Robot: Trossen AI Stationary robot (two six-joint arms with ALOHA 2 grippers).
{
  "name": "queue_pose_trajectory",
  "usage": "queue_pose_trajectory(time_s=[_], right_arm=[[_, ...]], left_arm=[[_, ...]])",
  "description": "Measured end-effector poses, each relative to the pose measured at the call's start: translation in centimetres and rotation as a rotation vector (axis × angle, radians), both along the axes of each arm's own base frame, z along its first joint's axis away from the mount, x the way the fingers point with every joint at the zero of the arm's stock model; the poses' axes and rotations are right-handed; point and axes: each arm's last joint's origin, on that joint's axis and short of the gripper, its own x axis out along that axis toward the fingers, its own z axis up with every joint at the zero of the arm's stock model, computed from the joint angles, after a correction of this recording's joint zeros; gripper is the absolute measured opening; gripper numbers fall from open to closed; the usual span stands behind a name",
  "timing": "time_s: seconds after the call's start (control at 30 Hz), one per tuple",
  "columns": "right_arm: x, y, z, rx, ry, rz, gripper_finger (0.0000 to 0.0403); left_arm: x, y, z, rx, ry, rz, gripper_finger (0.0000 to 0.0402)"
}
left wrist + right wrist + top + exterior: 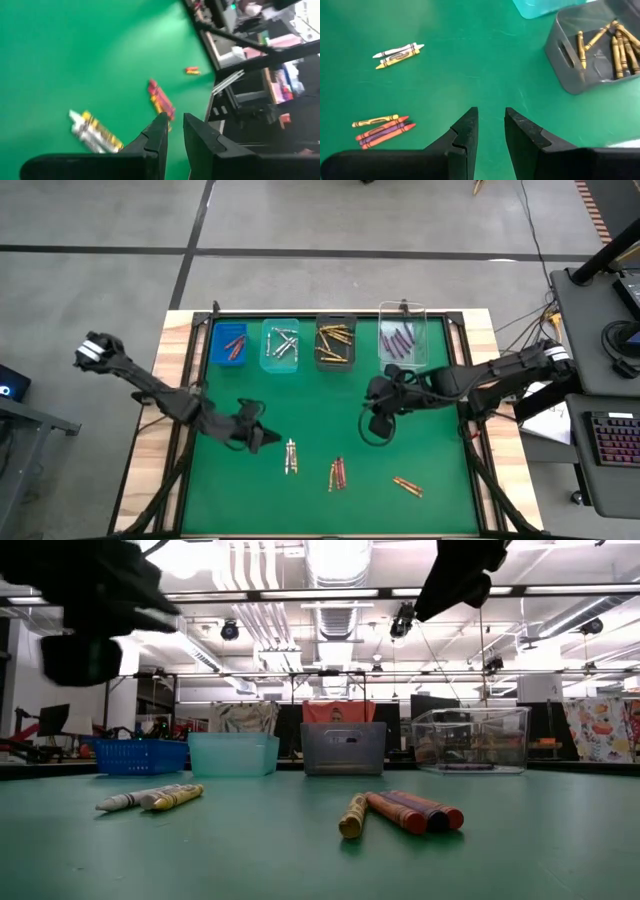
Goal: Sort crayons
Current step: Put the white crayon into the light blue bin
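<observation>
Loose crayons lie flat on the green mat (240,490). There is a group of two silver and one gold, a bunch of gold, red and purple ones (338,473) (382,130) (400,812), and gold-orange ones (407,486) near the front right. My left gripper (262,438) (173,122) hovers just left of the silver and gold group, open by a narrow gap, with nothing between its fingers. My right gripper (378,425) (491,117) hangs above the mat's middle, in front of the bins, open and empty.
Along the far edge stand a blue bin (232,345) with red crayons, a pale teal bin (280,345) with silver ones, a grey bin (335,343) (570,65) with gold ones and a clear bin (402,340) with purple ones. A black frame edges the table.
</observation>
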Motion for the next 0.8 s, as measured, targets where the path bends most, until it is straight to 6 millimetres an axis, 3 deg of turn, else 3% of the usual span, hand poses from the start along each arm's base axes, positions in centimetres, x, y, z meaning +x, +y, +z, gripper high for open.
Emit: queue_pose_trajectory(time_s=[0.23,0.5,0.8], right_arm=[[-0.1,0.1,-1.0,-0.004,0.018,0.003,0.0084],[-0.2,0.1,-1.2,-0.006,0.023,0.007,0.0084],[-0.2,0.2,-1.2,-0.005,0.019,0.009,0.0084]], left_arm=[[1.5,-3.0,-1.8,-0.001,0.179,0.036,0.0042],[4.0,-5.4,-2.1,0.082,0.502,0.059,0.0042],[6.6,-7.7,-2.2,0.189,0.678,0.065,0.0042]])
